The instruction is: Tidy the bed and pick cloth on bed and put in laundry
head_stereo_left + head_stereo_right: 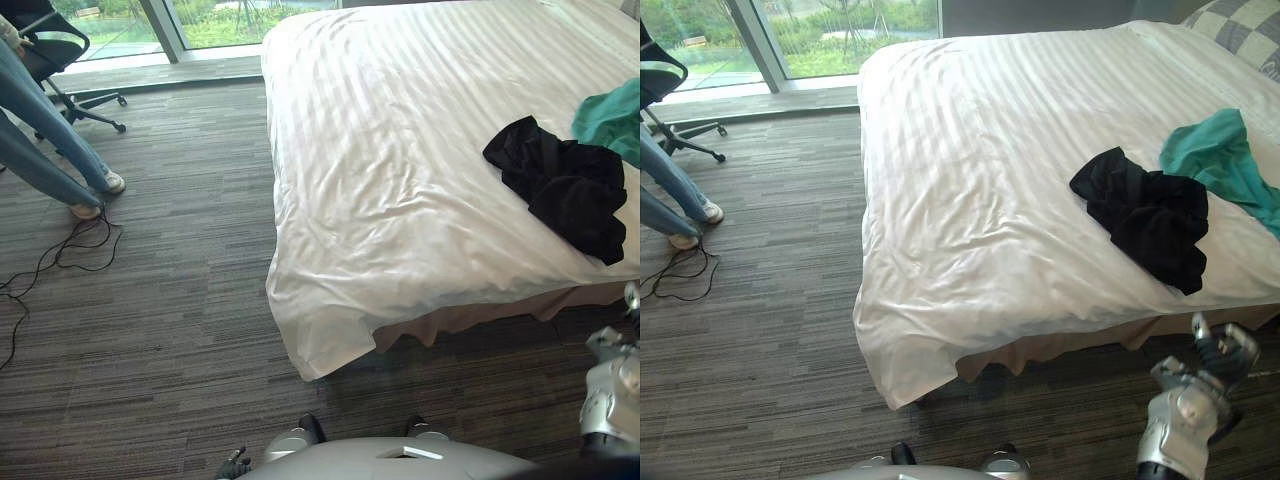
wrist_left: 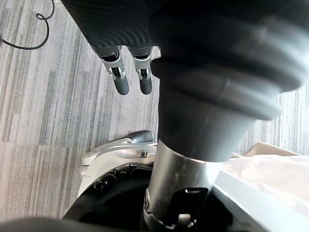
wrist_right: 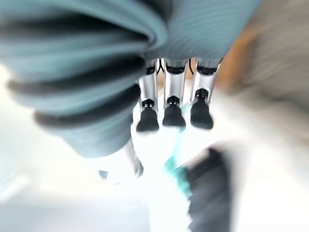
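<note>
Cloth lies in two pieces on the bed (image 1: 970, 120). A black cloth (image 1: 1145, 215) is crumpled in a thick heap near the edge closest to the robot, toward its right. A teal cloth (image 1: 1220, 160) is spread just beyond it. The two touch where they meet, though I cannot tell which lies over the other. Under them the white sheet (image 1: 910, 340) is loose and rumpled toward the corner.

The right hand (image 1: 1218, 358) is low in front of the bed's edge, below the black cloth and apart from it. Its fingers (image 3: 173, 104) are partly curled and hold nothing. The left hand (image 2: 121, 79) hangs over the carpet (image 2: 48, 96) at the robot's side, fingers relaxed and empty.

Both cloths look light, soft and limp, with no stiffness to hold a shape. Lifted, each will likely sag and trail loose ends. Neither seems fragile or slippery.

The black cloth is the nearer, and its raised folds give the fingers something to close round. The best hold is probably from above, on the highest bunch near the middle of the heap, gathering as much as possible so little hangs down. A flat edge would be a poor choice, since fingers pressed deep there could pinch the sheet as well and drag it up. A trailing end could also catch the teal cloth and pull it along.
</note>
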